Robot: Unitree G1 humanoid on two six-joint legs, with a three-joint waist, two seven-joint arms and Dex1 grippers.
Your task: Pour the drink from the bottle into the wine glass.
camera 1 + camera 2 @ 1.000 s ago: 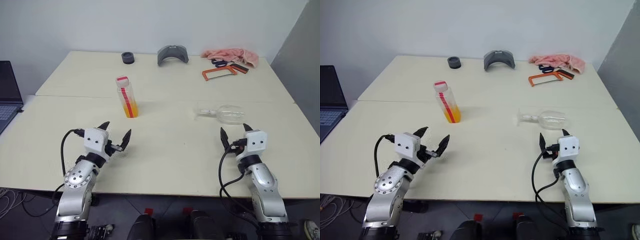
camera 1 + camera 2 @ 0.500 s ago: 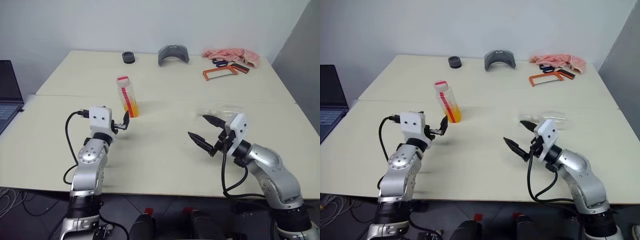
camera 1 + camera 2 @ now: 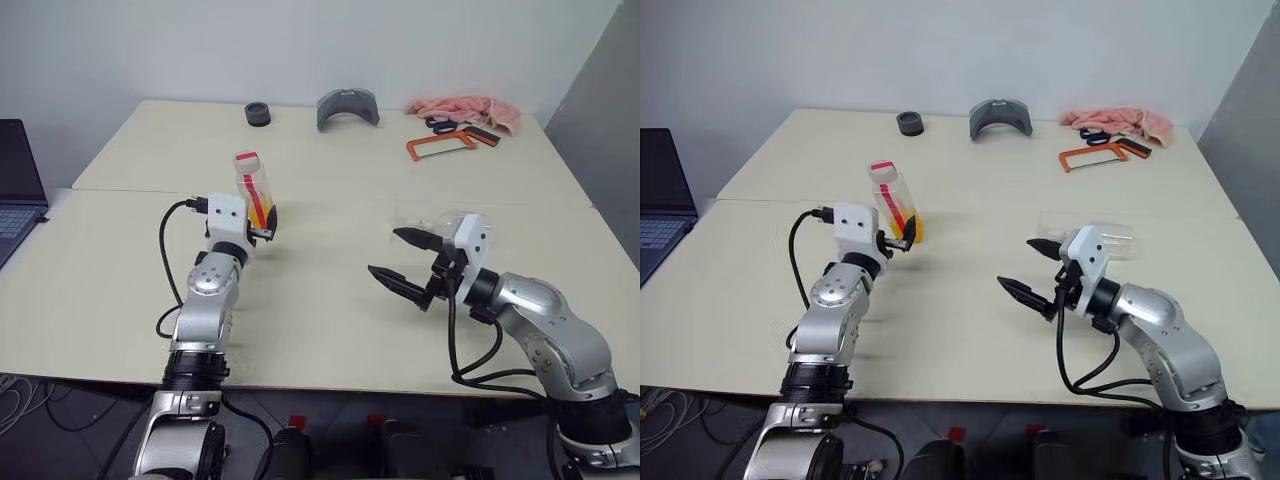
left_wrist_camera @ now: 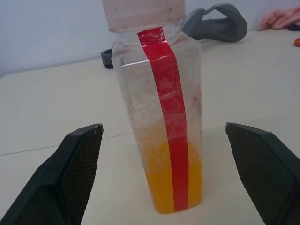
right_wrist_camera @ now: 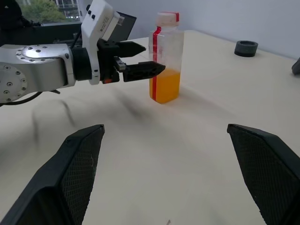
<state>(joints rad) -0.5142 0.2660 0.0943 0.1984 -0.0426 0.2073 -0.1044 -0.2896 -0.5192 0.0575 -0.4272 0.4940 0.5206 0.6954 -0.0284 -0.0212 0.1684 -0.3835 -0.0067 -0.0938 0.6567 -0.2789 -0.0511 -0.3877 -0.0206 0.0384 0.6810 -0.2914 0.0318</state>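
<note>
The left gripper (image 5: 140, 58), fingers spread wide, is aimed level at the bottle (image 4: 159, 112), which is framed between them, untouched. The reach-to-grasp step is judged in hand; advancing and closing is called for next. The bottle stands upright on the desk (image 3: 320, 300), cap up, long axis vertical. The right gripper (image 3: 400, 258) is spread, empty.

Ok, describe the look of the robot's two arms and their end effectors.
Both arms are silver metal with rounded joint housings and looping black cables. Each wrist carries a white boxy block. The left end effector and right end effector each have two black, pointed, textured fingers.
</note>
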